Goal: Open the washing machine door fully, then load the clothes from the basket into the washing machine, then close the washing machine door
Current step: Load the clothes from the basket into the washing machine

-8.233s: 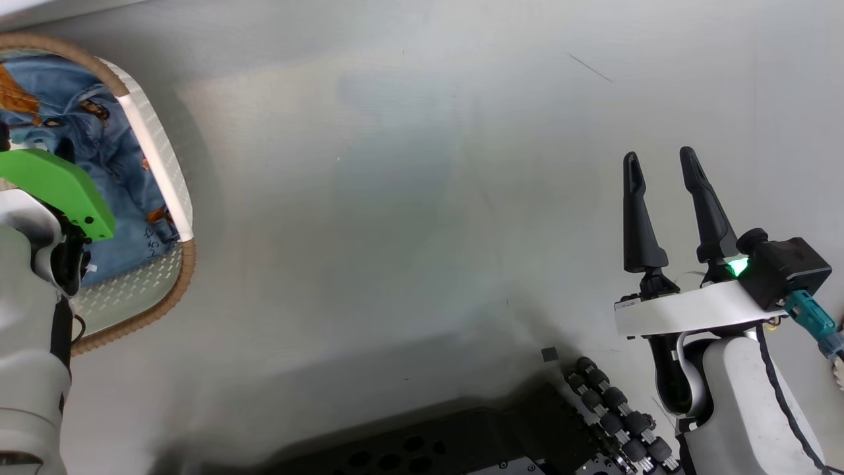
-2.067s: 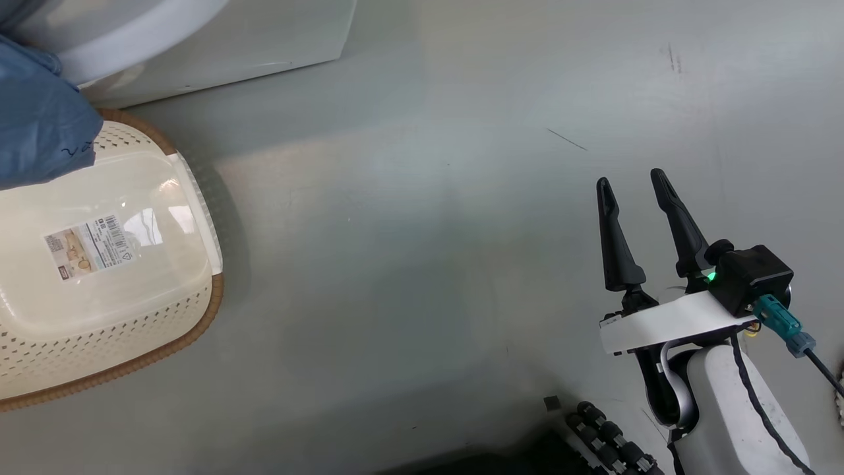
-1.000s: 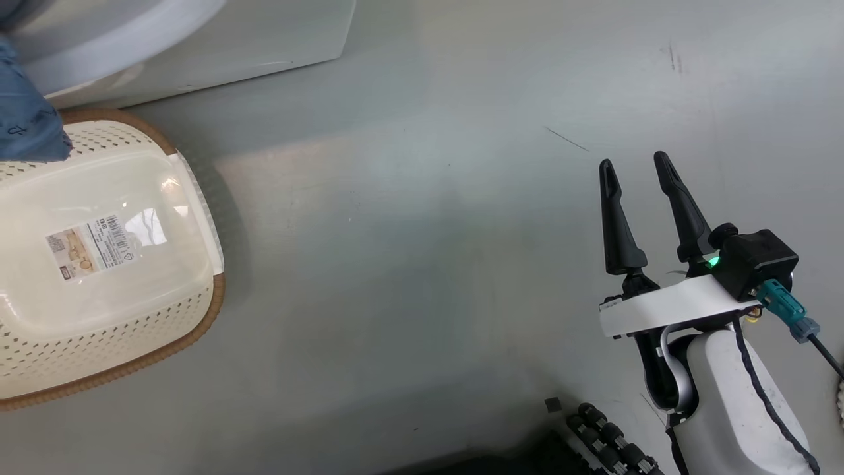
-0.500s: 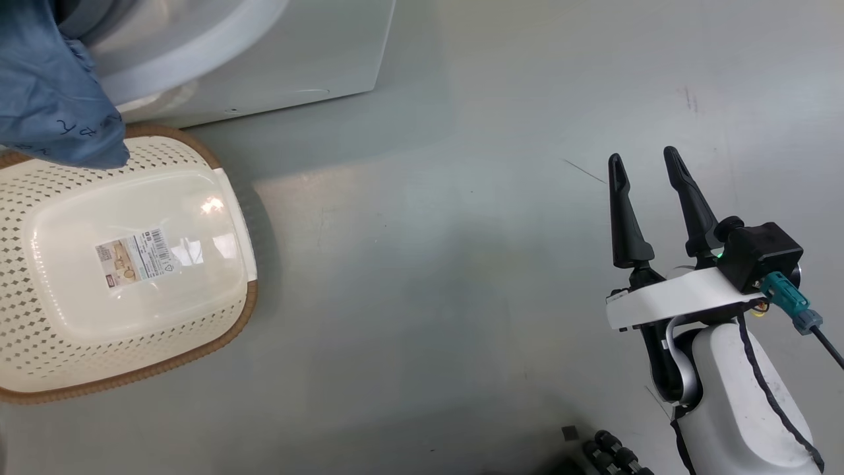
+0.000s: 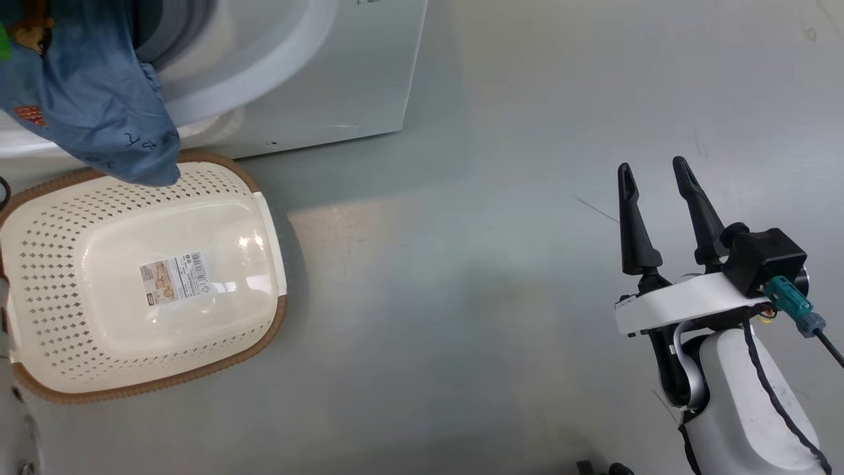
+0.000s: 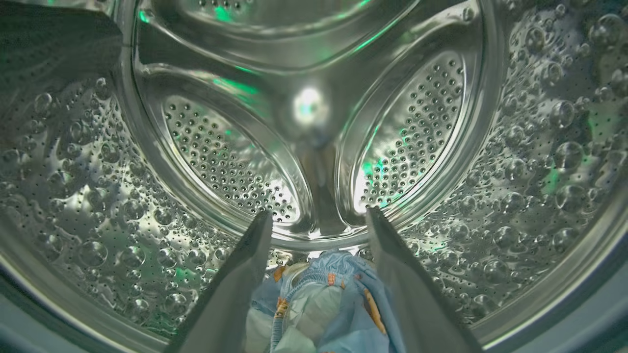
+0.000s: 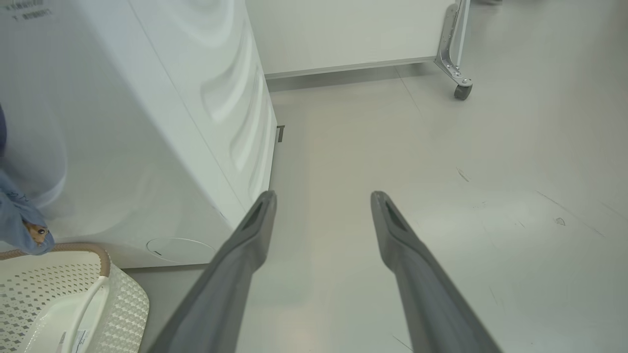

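Grey floor (image 5: 461,297) nearest; right gripper (image 5: 651,166) hangs empty, fingers apart. Basket (image 5: 39,264) empty, touching washing machine (image 5: 343,72). Clothes (image 5: 99,112) bunched between left gripper (image 6: 316,218) fingers; released, not clenched. Fingertips inside drum (image 6: 221,147). Risk: blue tail hangs outside, could slip out, block closing.

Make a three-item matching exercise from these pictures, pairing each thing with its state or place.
Things
1. cream-white perforated plastic basket
2. soft blue printed clothes
3. right hand with two dark fingers

States
A. open, above bare floor
B. hanging from the white washing machine at its opening
C. standing on the floor, no clothes inside

Pairs: 1-C, 2-B, 3-A.
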Motion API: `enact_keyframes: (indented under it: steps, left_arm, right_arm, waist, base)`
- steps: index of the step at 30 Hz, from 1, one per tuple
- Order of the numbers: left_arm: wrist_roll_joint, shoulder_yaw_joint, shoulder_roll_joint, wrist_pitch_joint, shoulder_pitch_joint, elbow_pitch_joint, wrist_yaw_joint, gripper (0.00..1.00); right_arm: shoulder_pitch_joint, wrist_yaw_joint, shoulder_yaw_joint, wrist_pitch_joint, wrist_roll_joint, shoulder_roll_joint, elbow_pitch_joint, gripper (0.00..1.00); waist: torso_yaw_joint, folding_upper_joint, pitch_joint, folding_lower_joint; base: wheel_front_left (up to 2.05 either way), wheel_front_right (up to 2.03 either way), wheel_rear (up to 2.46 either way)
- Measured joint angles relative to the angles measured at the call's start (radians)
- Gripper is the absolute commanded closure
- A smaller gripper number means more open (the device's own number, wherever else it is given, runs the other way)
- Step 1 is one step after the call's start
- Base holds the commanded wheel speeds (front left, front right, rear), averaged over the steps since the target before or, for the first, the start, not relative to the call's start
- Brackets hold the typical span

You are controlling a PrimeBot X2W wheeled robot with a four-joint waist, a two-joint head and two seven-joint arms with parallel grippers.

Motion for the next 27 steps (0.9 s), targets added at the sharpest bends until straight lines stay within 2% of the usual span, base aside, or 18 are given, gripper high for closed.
enact_keyframes:
  steps: [13,21,27]
  left_arm:
    - [-0.004,0.041,-0.020,-0.004,0.201,-0.181,0.000,0.00]
    - [-0.004,0.080,-0.072,-0.004,0.368,-0.284,0.000,0.00]
    - [-0.001,0.098,-0.089,-0.004,0.495,-0.341,0.000,0.00]
  right_arm:
    - [0.021,0.007,-0.006,0.000,-0.003,-0.001,0.005,0.00]
    - [0.036,0.010,-0.017,0.000,-0.004,-0.001,0.003,0.00]
    - [0.036,0.010,-0.016,0.000,-0.008,-0.001,0.002,0.00]
  waist:
    - [0.028,0.0000,-0.056,0.0000]
    - [0.035,0.0000,-0.069,0.0000]
    - [0.036,0.0000,-0.077,0.0000]
  base:
    - [0.00,0.00,0.00]
    - [0.00,0.00,0.00]
    - [0.00,0.00,0.00]
